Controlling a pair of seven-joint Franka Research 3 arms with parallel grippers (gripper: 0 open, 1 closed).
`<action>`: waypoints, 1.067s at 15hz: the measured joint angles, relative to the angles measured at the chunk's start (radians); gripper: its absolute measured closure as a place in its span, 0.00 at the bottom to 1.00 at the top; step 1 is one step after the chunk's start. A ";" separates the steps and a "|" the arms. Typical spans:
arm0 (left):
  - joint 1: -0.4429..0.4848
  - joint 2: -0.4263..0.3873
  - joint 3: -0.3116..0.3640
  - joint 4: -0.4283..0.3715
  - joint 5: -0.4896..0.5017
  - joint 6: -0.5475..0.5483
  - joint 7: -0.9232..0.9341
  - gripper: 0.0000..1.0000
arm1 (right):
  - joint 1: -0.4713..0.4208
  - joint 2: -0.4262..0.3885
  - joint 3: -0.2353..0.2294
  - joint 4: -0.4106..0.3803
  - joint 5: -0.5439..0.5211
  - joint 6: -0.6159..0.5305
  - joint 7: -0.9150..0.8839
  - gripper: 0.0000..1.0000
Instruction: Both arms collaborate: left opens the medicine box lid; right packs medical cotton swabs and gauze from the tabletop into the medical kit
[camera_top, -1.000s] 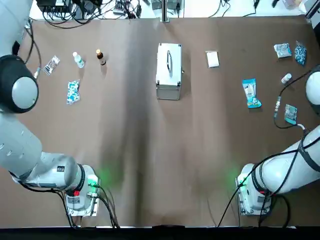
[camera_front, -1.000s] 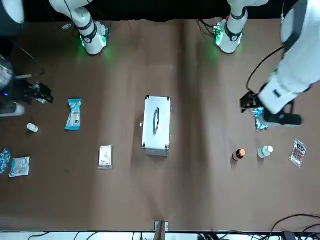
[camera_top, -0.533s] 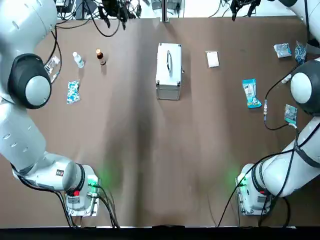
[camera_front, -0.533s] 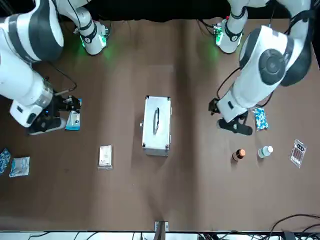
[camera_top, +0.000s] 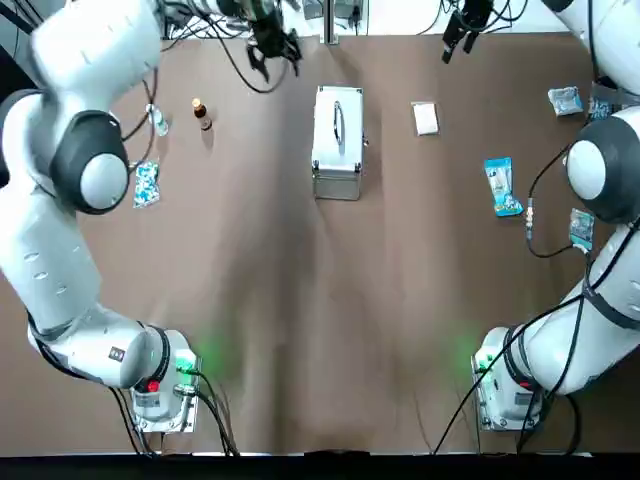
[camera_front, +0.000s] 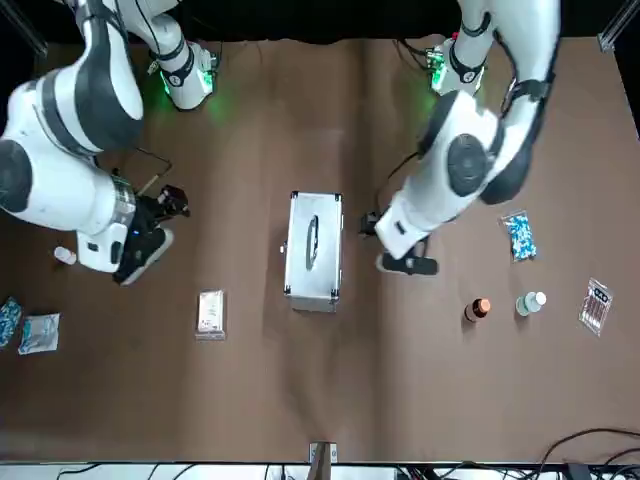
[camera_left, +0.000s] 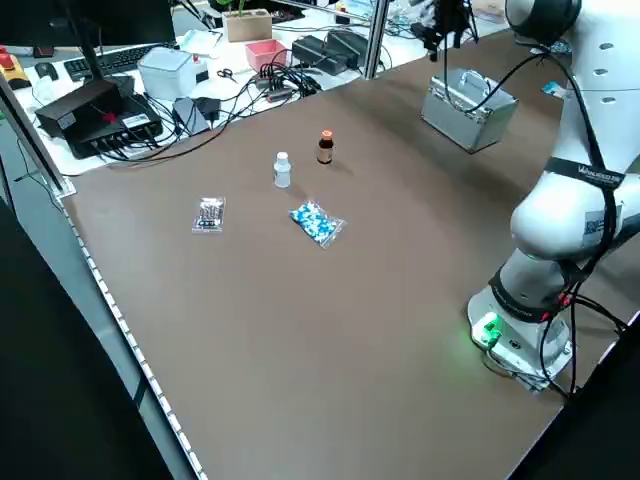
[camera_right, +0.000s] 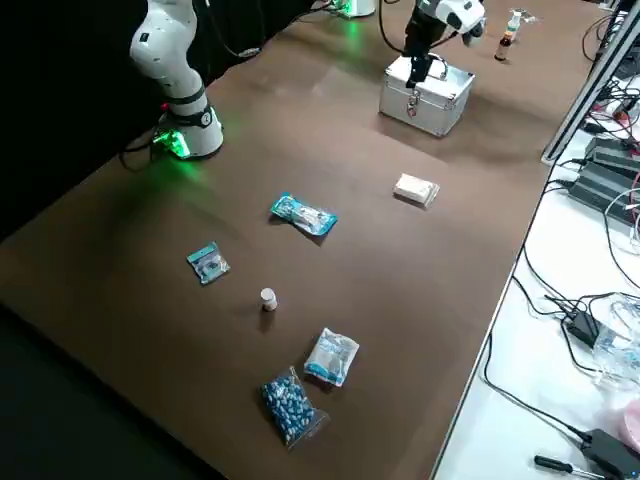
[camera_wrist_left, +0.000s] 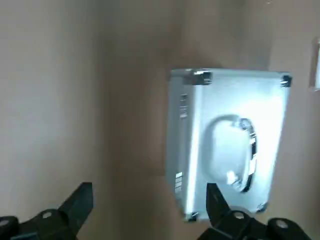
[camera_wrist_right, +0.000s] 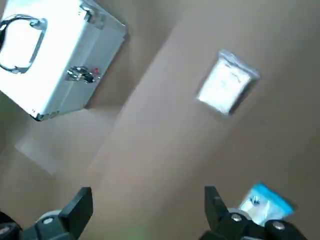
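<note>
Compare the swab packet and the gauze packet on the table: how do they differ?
The medical cotton swabs packet is long and light blue with white; the gauze is a plain white, squarish, shorter packet. In the top view the gauze lies closer to the closed medical kit and nearer the table's far edge; the swabs lie farther out on the robot's right. Both lie flat on the tabletop, untouched.
</note>
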 joint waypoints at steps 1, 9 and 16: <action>-0.031 0.024 0.000 0.000 0.000 0.045 -0.045 0.00 | 0.015 0.010 0.003 0.000 0.005 0.019 -0.029 0.01; -0.151 0.158 0.000 0.022 0.000 0.293 -0.273 0.01 | 0.071 0.069 0.004 -0.057 0.160 0.118 -0.584 0.01; -0.178 0.193 0.000 0.056 0.000 0.299 -0.284 0.15 | 0.071 0.216 0.004 -0.142 0.433 0.265 -1.224 0.01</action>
